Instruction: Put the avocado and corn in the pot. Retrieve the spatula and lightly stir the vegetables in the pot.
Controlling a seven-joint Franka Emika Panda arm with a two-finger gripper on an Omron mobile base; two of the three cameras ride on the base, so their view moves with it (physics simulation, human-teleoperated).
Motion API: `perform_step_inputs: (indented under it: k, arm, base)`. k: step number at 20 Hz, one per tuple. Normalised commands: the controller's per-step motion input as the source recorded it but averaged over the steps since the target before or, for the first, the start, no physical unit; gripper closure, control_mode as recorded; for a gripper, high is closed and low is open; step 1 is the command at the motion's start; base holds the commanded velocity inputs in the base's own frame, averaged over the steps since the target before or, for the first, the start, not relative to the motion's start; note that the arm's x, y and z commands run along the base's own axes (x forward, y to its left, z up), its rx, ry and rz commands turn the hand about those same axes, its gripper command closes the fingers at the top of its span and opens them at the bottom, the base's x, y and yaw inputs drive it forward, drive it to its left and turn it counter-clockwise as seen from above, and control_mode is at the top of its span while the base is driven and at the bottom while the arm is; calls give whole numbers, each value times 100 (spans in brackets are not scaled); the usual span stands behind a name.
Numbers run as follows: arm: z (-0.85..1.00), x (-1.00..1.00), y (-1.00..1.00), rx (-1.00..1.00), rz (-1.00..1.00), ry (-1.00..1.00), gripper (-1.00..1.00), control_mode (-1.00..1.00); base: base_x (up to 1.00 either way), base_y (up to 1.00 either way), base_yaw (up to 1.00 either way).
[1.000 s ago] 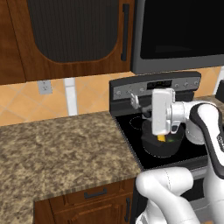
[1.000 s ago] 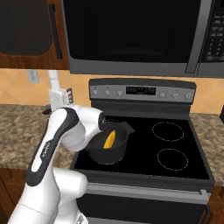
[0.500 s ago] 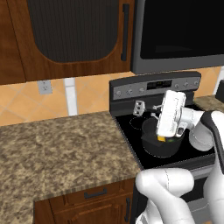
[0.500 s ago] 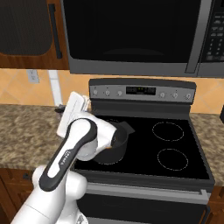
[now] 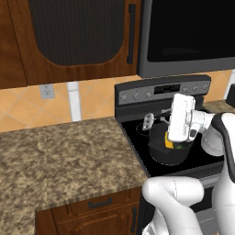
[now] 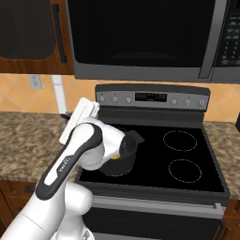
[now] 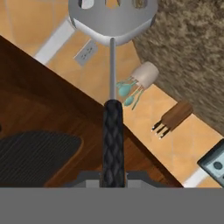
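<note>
Your gripper: clamped tight on the black handle of the spatula, whose slotted silver head is raised above the stove.

Pot: sits on the front left burner of the stove, with the yellow corn visible inside it.

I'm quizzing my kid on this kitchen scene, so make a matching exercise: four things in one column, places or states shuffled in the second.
Things:
1. spatula
2. pot
3. corn
4. outlet

Places or states:
A. inside the pot
B. on the wall above the counter
C. on the stove's front left burner
D. held in the shut jaws

Pairs: 1-D, 2-C, 3-A, 4-B
</note>
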Motion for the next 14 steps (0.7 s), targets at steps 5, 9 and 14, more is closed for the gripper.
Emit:
perform_step_inputs:
  k: [5,9,14]
  arm:
    - [2,0,-27,31,0,35,100,-100]
    - [11,0,-32,22,-2,48,100,-100]
    - [0,2,-1,0,0,10,100,-100]
  base:
    - [0,0,0]
    - [0,0,0]
    - [0,0,0]
